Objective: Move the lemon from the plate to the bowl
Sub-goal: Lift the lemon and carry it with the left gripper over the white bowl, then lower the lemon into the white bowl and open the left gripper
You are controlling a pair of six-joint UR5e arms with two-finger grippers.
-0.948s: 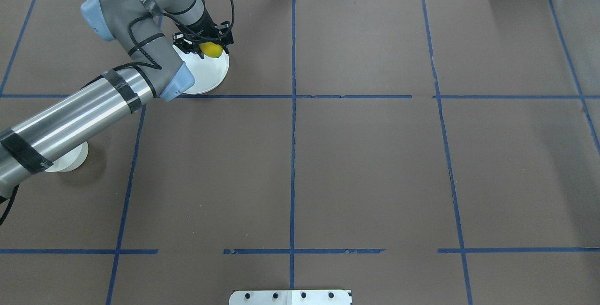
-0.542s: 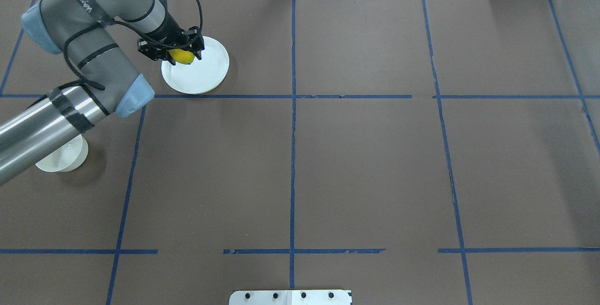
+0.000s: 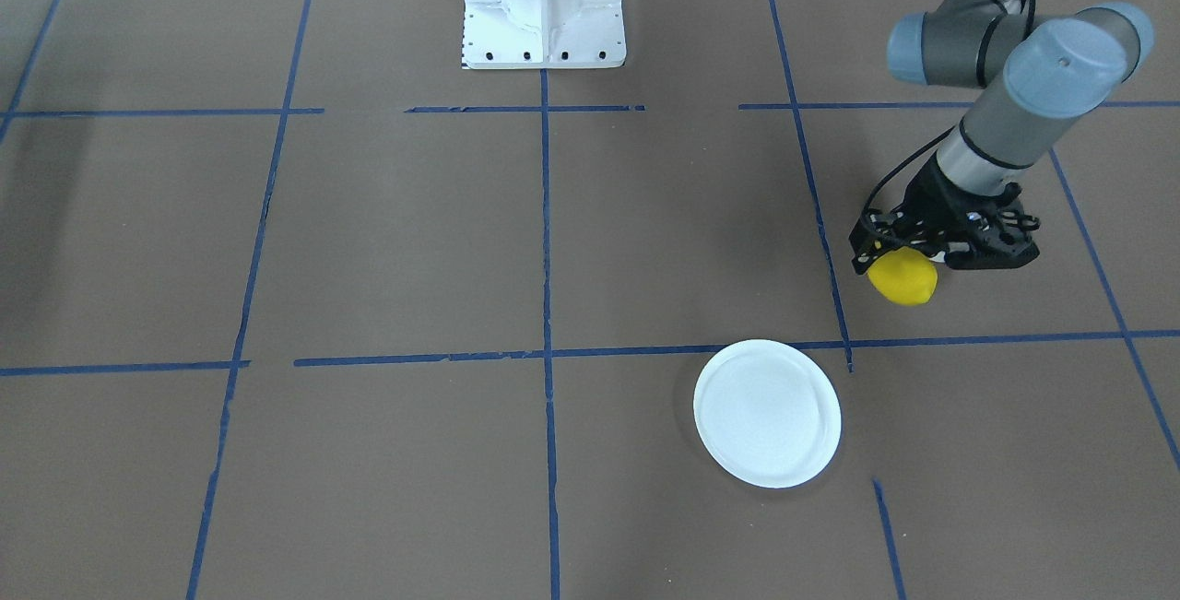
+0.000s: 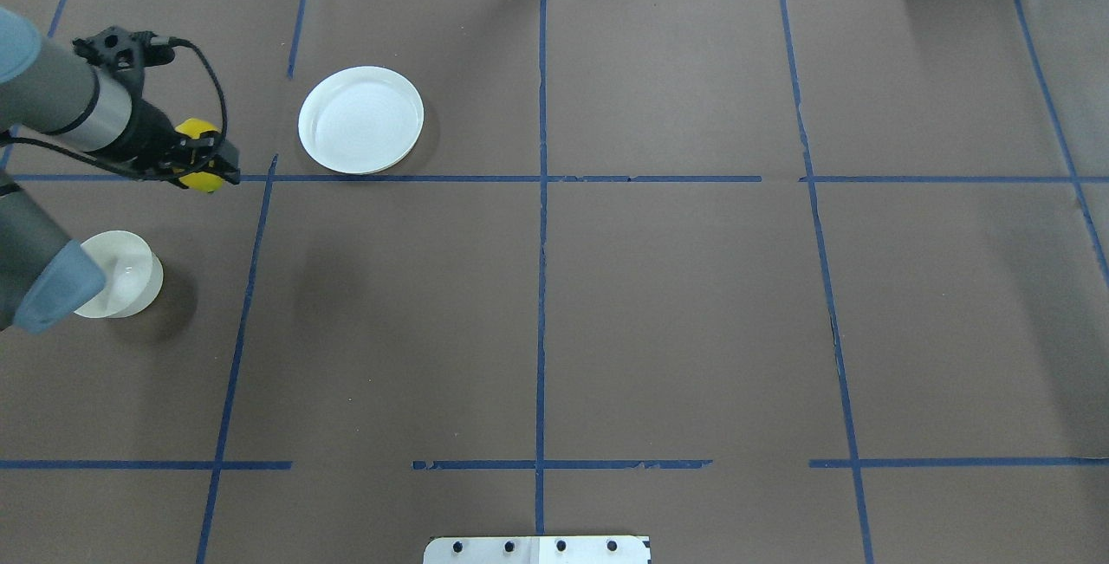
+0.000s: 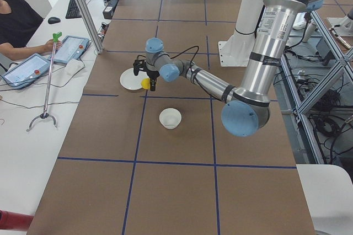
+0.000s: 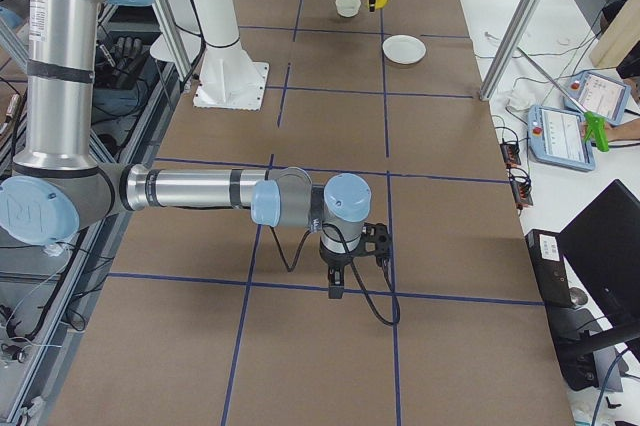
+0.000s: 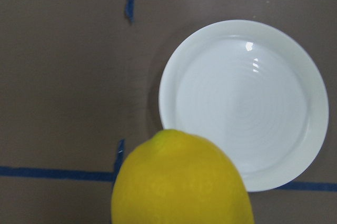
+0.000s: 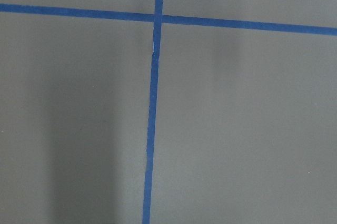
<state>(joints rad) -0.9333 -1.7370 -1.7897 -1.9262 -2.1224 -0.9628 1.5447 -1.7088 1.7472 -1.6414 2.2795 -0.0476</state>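
Note:
The yellow lemon (image 4: 205,182) is held in my left gripper (image 4: 201,157), which is shut on it above the brown table. It hangs between the empty white plate (image 4: 361,119) and the small off-white bowl (image 4: 130,274), left of the plate. My left arm's elbow covers part of the bowl. The front view shows the lemon (image 3: 902,277) under the gripper (image 3: 931,254), clear of the plate (image 3: 767,413). The left wrist view shows the lemon (image 7: 181,182) close up, with the plate (image 7: 242,103) beyond. My right gripper (image 6: 335,291) hangs low over the table far away; I cannot tell whether it is open or shut.
Blue tape lines (image 4: 541,200) divide the brown table into squares. The white robot base (image 3: 544,1) stands at the table's near edge. A side table with tablets (image 5: 69,50) and a person lies beyond the plate's side.
My left gripper has carried the lemon off the plate, leftward and back toward the bowl. The plate is now bare and fully in view.

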